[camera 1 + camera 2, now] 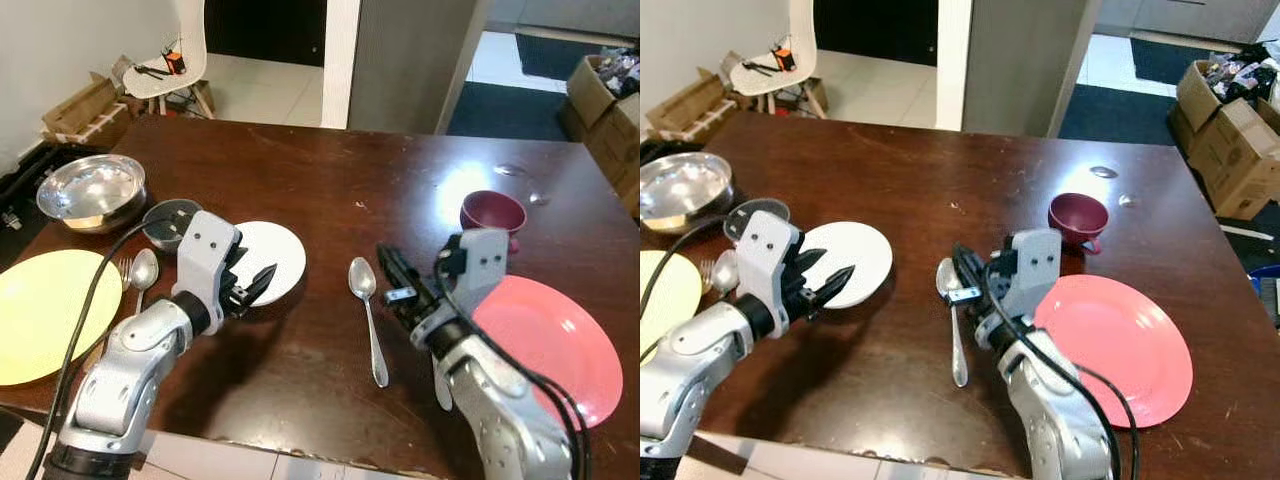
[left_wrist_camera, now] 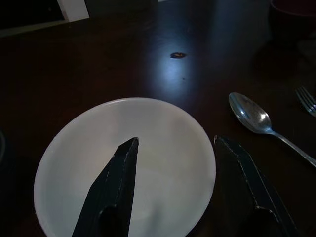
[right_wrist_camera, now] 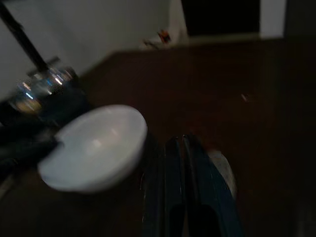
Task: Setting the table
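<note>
Dishes and cutlery lie spread over a dark wooden table [image 1: 330, 180]. A small white plate [image 1: 272, 255] sits left of centre, and the left gripper [image 1: 252, 283] hangs over its near edge with its two black fingers [image 2: 114, 190] spread apart; in the left wrist view one finger lies above the plate's face and the other just beyond its rim. A loose spoon [image 1: 367, 315] lies between the two arms, bowl pointing away from the robot, handle toward the near table edge. The right gripper [image 1: 395, 272] sits just beside this spoon on its right, fingers pressed together with nothing between them, as the right wrist view shows [image 3: 185, 187]. To the right of that arm rests a large pink plate [image 1: 555, 345], and beyond it stands a dark red cup [image 1: 492, 213]. On the far left a yellow plate [image 1: 40, 315] reaches past the edge of the picture, with a second spoon [image 1: 144, 270] and a fork [image 1: 125, 272] lying at its right rim. Behind them stands a shiny metal bowl [image 1: 92, 192], and next to it a small dark round dish [image 1: 170, 222]. Beyond the table are a white chair [image 1: 175, 60] and cardboard boxes [image 1: 80, 108] against the wall.
</note>
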Controlling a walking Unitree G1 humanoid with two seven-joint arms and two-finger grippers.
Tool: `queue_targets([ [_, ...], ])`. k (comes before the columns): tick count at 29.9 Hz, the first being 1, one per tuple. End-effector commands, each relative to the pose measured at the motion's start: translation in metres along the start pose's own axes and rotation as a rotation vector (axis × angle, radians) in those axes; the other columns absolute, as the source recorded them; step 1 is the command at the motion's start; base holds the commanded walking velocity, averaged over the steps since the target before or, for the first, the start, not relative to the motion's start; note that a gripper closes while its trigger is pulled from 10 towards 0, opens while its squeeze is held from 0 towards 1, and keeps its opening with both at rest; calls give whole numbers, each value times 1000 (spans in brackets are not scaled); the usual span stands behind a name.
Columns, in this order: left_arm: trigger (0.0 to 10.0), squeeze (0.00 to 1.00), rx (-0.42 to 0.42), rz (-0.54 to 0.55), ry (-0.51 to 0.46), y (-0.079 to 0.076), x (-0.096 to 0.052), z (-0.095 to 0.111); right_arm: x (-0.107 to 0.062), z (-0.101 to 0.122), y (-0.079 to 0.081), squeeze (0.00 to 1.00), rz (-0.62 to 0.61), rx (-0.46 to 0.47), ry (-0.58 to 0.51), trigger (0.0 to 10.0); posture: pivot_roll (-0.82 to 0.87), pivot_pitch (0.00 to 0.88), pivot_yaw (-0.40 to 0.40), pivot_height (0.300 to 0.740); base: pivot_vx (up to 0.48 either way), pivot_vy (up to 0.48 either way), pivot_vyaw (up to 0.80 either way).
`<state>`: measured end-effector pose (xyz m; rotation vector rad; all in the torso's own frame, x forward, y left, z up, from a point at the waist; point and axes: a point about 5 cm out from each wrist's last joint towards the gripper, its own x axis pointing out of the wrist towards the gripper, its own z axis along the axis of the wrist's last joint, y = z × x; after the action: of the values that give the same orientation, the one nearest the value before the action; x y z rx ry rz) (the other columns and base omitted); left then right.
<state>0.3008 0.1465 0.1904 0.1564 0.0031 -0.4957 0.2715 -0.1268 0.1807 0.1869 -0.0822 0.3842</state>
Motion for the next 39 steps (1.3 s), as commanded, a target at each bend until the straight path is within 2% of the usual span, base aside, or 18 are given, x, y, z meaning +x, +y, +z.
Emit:
queue_targets([
  [1,10000,0,10,4,10,0,2,-3,-2,-17,-9,431,-37,-29,103,10000,-47,51,96,740,0,0,0],
  [2,10000,0,10,4,10,0,2,-3,-2,-17,-9,431,-37,-29,103,10000,-47,51,96,740,0,0,0],
  [3,10000,0,10,5,9,0,3,-3,-3,-22,-12,1000,-42,-43,143,10000,-47,51,95,740,0,0,0],
  [4,10000,0,12,6,8,0,3,-3,-3,-35,-19,1000,-52,-41,236,10000,-38,55,95,740,0,0,0],
  [5,10000,0,12,6,8,0,3,-3,-3,-35,-19,1000,-52,-41,236,10000,-38,55,95,740,0,0,0],
  [6,10000,0,14,8,8,1,3,-3,-3,-44,-24,1000,-42,-47,306,10000,-33,57,93,740,0,0,0],
  [12,10000,0,18,12,12,2,0,-4,3,-51,-26,1000,10,-39,369,10000,-18,68,88,740,0,0,0],
  [13,10000,0,20,18,19,3,-3,-5,6,-57,-24,1000,72,-33,430,10000,-6,77,85,740,0,0,0],
  [17,10000,0,23,22,24,3,-6,-6,8,-65,-22,1000,152,-49,499,10000,3,86,84,740,0,0,0],
  [23,10000,0,37,19,30,6,-8,-4,13,-67,-20,1000,194,-33,533,10000,11,98,86,740,0,0,0],
  [24,10000,0,51,19,28,9,-9,-1,19,-70,-23,0,169,-47,554,10000,25,107,86,740,0,0,0],
  [29,10000,0,62,31,26,16,-10,3,27,-72,-27,0,147,-46,560,10000,32,111,88,740,0,0,0],
  [34,10000,0,64,32,29,15,-12,3,34,-77,-26,0,168,-43,580,10000,46,120,84,740,0,0,0],
  [35,10000,0,63,32,33,14,-14,2,34,-82,-26,0,180,-44,606,9216,51,126,79,740,0,0,0],
  [37,10000,0,63,32,33,14,-14,2,34,-82,-26,0,180,-44,606,9216,51,126,79,740,0,0,0],
  [38,10000,0,61,35,37,14,-16,1,32,-89,-27,0,179,-37,642,3294,56,130,72,740,0,0,0],
  [39,10000,0,61,38,40,14,-17,1,29,-95,-29,0,173,-34,674,1373,58,133,68,740,0,0,0],
])
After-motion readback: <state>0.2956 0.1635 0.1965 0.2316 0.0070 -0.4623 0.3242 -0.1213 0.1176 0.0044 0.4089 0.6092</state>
